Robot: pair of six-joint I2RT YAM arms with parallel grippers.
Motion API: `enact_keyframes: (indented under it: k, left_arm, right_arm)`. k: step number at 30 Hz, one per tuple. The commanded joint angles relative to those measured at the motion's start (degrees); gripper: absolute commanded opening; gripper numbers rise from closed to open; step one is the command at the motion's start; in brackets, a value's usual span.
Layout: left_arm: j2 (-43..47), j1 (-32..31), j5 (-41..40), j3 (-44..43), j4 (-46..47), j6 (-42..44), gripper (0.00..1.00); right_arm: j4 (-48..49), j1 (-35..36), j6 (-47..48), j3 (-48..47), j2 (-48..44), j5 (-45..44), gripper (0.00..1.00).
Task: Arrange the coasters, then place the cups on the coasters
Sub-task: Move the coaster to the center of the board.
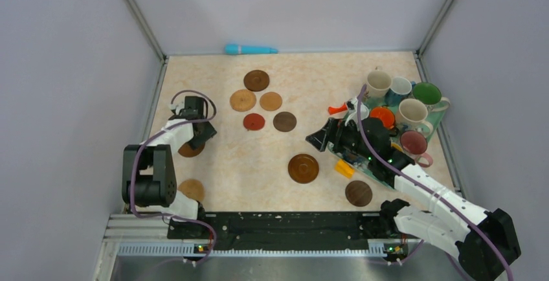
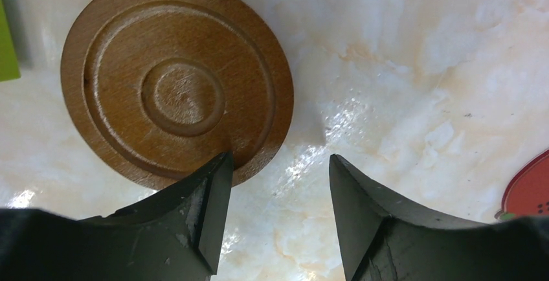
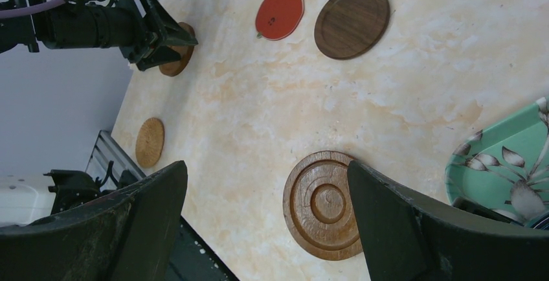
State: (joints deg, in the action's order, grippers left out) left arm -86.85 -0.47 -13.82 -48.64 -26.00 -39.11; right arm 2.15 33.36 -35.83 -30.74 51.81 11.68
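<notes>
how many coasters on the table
9 round flat coasters: back cluster dark brown, tan, tan, red, dark brown; large ridged centre; dark front right; brown by left gripper; tan front left. Arms may hide more.

The ringed coaster [image 2: 175, 80] at upper left looks like matt brown wood with fine grain. The table [image 2: 421, 67] is glossy, marbled, catching glare. The fingers [image 2: 194, 229] are scuffed matt black.

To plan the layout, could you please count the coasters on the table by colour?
Red coaster: 1
Tan coasters: 3
Ridged mid-brown coasters: 2
Dark brown coasters: 3
Total: 9
</notes>
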Motion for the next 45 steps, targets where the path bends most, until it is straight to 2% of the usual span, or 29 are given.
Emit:
enact_keyframes:
  k: [1, 15, 27, 45]
  left_arm:
    - [-1.30, -0.02, 3.48, 0.69, 6.05, 0.53, 0.61]
    - [-7.61, -1.70, 15.70, -1.09, 16.29, 0.65, 0.59]
    - [-13.95, -5.22, 20.49, -5.58, 21.18, 0.10, 0.59]
    - [-19.52, -6.12, 18.82, -12.80, 19.96, 2.44, 0.60]
  right_arm:
    - [2.25, 0.67, 0.16, -0.12, -1.07, -0.42, 0.93]
    - [1.20, 0.64, 0.33, -1.15, -1.32, -0.78, 0.93]
    - [0.73, 0.65, 0.49, -2.06, -0.76, -0.85, 0.92]
    - [0.33, 0.64, 0.69, -2.04, -0.43, -1.05, 0.93]
